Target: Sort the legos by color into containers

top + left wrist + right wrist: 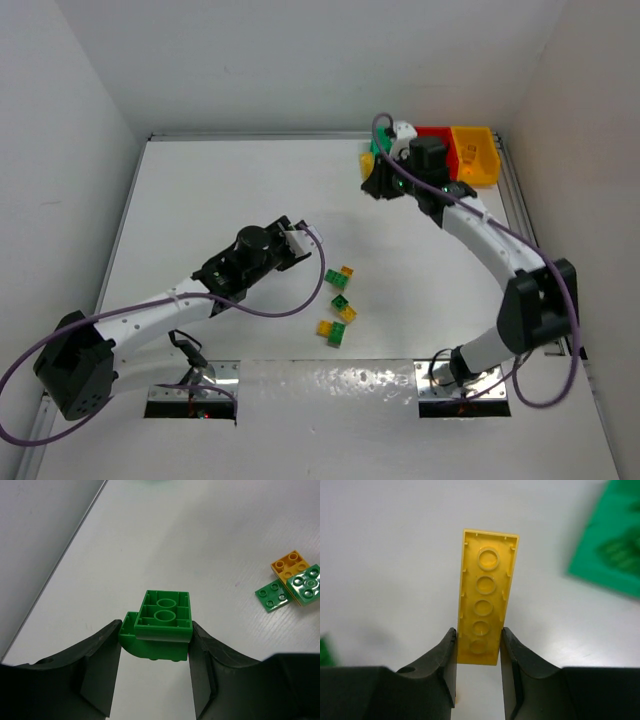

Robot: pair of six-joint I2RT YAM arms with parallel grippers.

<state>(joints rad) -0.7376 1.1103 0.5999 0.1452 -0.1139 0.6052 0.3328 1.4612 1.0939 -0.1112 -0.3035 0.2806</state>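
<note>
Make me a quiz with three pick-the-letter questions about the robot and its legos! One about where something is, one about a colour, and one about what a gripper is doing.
1. Where do the bins stand in the top view?
A) far right corner
B) near left corner
C) right in the middle

2. What colour is the brick in the left gripper?
A) red
B) green
C) blue

3. What is the right gripper doing?
A) open and empty
B) shut on a long yellow plate
C) shut on a red brick

Answers:
1 A, the bins sit at the back on the right side.
2 B, the left wrist view shows a green brick between the fingers.
3 B, the right wrist view shows both fingers pressing the plate's sides.
</note>
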